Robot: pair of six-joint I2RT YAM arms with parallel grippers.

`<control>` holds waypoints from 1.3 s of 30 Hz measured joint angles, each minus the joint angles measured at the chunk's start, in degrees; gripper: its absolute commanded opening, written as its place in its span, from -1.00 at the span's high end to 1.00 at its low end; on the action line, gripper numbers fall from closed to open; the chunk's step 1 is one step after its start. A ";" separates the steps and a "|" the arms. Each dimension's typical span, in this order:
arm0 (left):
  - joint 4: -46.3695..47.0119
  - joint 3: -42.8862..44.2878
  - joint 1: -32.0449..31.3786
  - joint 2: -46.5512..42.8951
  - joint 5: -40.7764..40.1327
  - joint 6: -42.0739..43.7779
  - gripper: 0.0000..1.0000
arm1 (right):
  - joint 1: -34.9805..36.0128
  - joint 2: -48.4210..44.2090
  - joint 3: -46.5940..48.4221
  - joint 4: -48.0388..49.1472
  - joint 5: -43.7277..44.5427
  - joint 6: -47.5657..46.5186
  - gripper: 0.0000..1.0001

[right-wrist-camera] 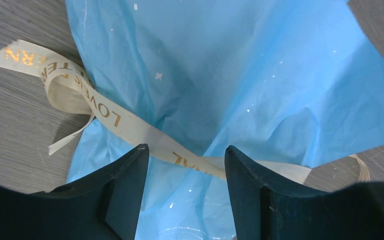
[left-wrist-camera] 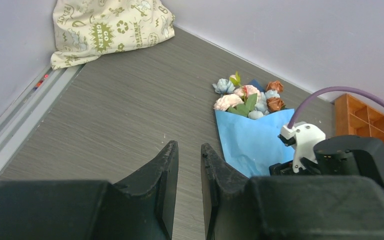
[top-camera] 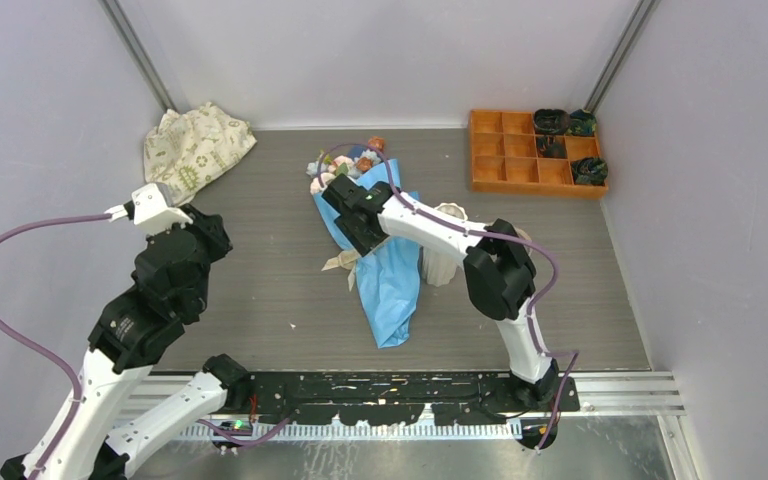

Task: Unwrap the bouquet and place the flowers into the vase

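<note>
**Blue wrap tied shut: the ribbon comes first**

Blue paper encloses the bouquet, which lies flat on the table near the middle. Its flowers point toward the far wall and its narrow tail points toward the arm bases. The beige ribbon crosses the waist of the cone with its knot not yet undone, so the task looks to be at its opening step, loosening the tie. No stem is free, and nothing has gone into the vase. The vase stands just to the right of the bouquet, partly hidden behind the right forearm.

The right arm reaches forward and left over the wrap, its wrist bent down. The right gripper hangs directly above the ribbon with its jaws spread wide. The band runs between them, but neither finger visibly touches it. The next move likely calls for a short descent and a firm pinch on the ribbon alone, not the paper beneath. A pull along the band would then slip the bow, and the light bouquet may slide unless something steadies it.

The left arm is folded back on its own side, well apart from the bouquet. The left gripper faces across the table toward the flowers, its fingers only narrowly parted and holding nothing.
</note>
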 measured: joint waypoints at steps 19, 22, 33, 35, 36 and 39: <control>0.04 -0.44 0.00 0.42 1.51 -0.02 0.51 | 0.00 1.86 -4.35 -0.26 0.13 1.84 0.96; 0.04 -0.46 0.00 0.13 1.60 -0.02 0.51 | 0.00 1.36 -3.34 -0.96 0.13 2.14 0.95; 0.07 -1.16 0.00 -0.37 1.99 -0.02 0.50 | 0.00 -9.07 1.75 -2.62 -2.80 3.32 0.68; 0.07 -1.29 0.00 -0.39 2.03 -0.02 0.49 | 0.00 -10.14 2.86 -2.58 -3.63 3.41 0.62; 0.04 -1.31 0.00 -0.42 2.05 -0.02 0.48 | 0.00 -10.27 3.39 -2.62 -4.00 3.54 0.62; 0.04 -1.49 0.00 -0.72 2.03 0.00 0.47 | 0.00 -10.19 3.96 -2.60 -5.14 3.82 0.72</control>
